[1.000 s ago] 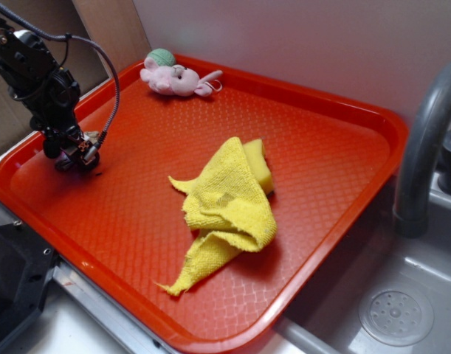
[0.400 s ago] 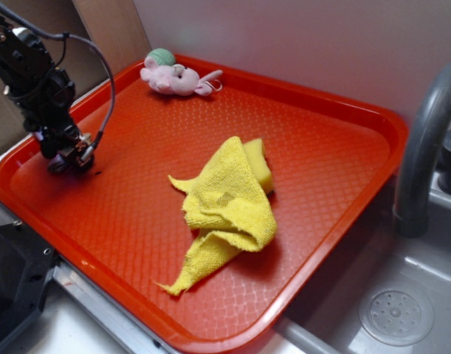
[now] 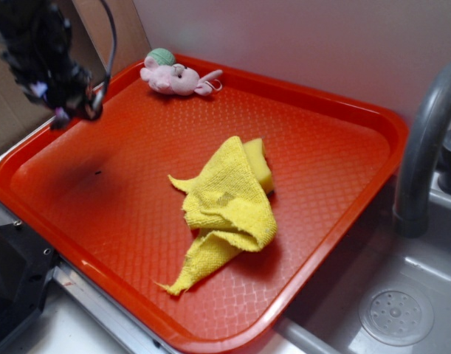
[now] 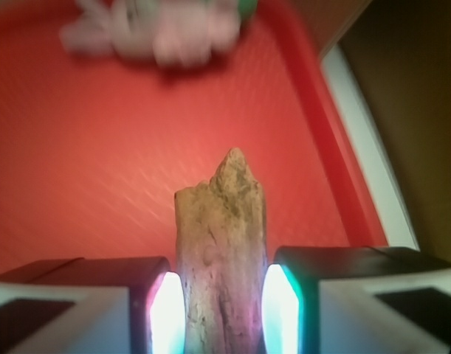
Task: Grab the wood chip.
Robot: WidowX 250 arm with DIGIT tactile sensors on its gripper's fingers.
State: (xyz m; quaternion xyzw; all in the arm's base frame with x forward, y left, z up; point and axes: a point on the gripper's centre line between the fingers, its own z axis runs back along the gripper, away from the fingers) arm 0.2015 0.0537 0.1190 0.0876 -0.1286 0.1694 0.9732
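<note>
The wood chip (image 4: 222,251) is a rough brown-grey tapered piece, standing up between my two fingers in the wrist view. My gripper (image 4: 223,306) is shut on it, with both pads pressed to its sides. From outside, the gripper (image 3: 63,99) appears blurred above the tray's far left corner, lifted off the red tray (image 3: 321,147). The chip itself cannot be made out in that blur.
A crumpled yellow cloth (image 3: 225,206) covers a yellow sponge (image 3: 258,166) mid-tray. A pink plush toy (image 3: 177,77) lies at the tray's back edge, also blurred in the wrist view as the plush toy (image 4: 159,29). A grey faucet (image 3: 424,147) and sink stand to the right.
The gripper has risen from the tray surface at the left and moved up and back. It was low on the tray a second ago and now hangs above it.
</note>
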